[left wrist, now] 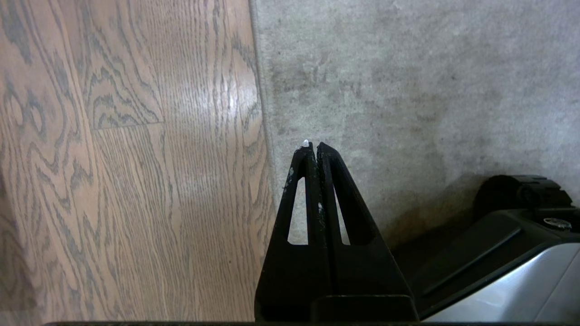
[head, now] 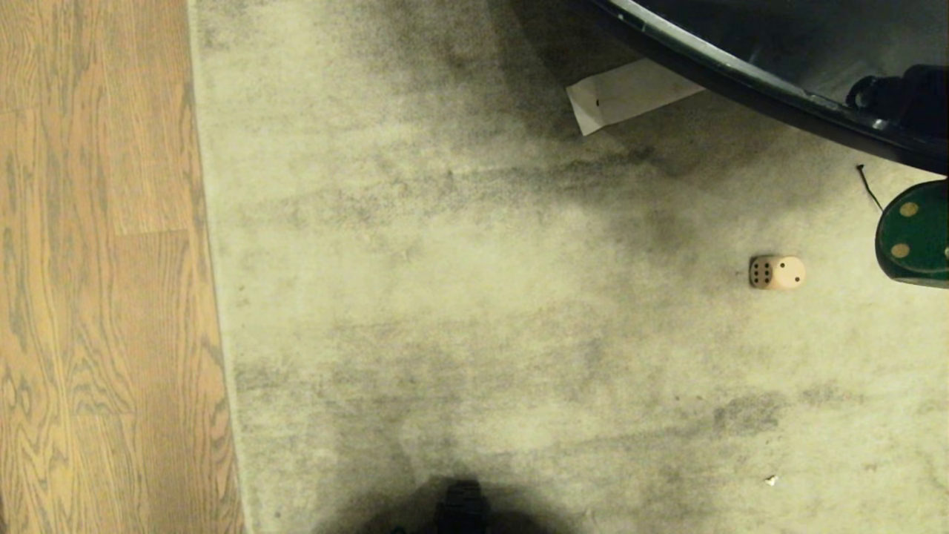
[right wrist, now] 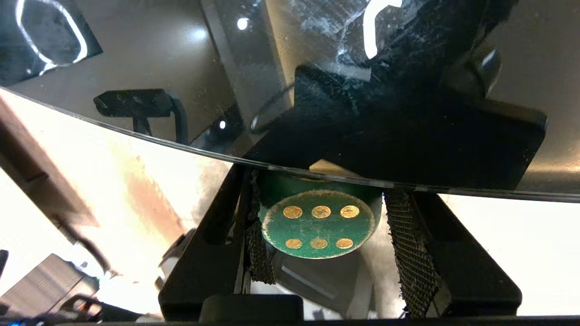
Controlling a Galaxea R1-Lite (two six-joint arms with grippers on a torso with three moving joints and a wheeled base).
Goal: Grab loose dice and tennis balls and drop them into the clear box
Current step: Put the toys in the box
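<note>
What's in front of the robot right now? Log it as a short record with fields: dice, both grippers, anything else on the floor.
right gripper: shut on the dark green die, six-pip face toward the wrist camera, close under a dark glossy curved panel
cream die: loose on the carpet, apart from the green one
left gripper: shut, empty, above the seam of carpet and wood floor
paper slip: on the carpet, one end under the panel
tennis balls, clear box: not in view

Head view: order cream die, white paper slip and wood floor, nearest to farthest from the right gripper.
Right gripper holds the green die, right edge.
1. Cream die, just left of it.
2. White paper, upper middle.
3. Wood floor, far left.
</note>
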